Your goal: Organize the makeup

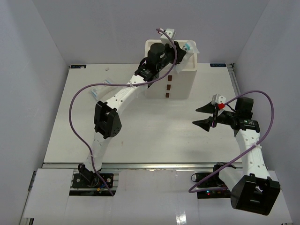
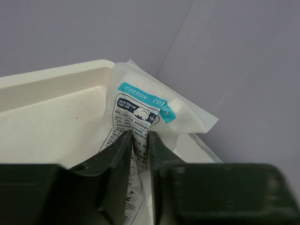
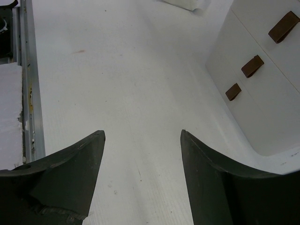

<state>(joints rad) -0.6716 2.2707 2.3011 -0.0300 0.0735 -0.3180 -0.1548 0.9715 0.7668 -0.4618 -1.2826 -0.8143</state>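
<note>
The step in hand looks like the stowing of one item. The left gripper [image 2: 139,137] has its jaws closed on a clear film packet with white contents and a teal band printed "COTTON" [image 2: 140,110]. It pinches the packet's lower part, so the top stands up above the fingertips. The packet hangs over the shallow open tray on top of the large white three-drawer box with brown handles [image 1: 180,82], near the tray's far corner; the cream tray rim [image 2: 56,74] runs behind and to the left of it. I cannot tell whether the packet's bottom edge touches the tray floor. The right gripper [image 1: 194,116] hovers over bare white table [image 1: 154,136] in front of the box and to its right, jaws spread wide and holding nothing. A few small pale items [image 1: 108,80] lie on the table left of the box, too small to identify from above. The next move probably calls for lowering the packet inside the rim and then opening the jaws. The film is limp and may cling to a finger or lean on the rim, so a straight lift clear would suit best.
</note>
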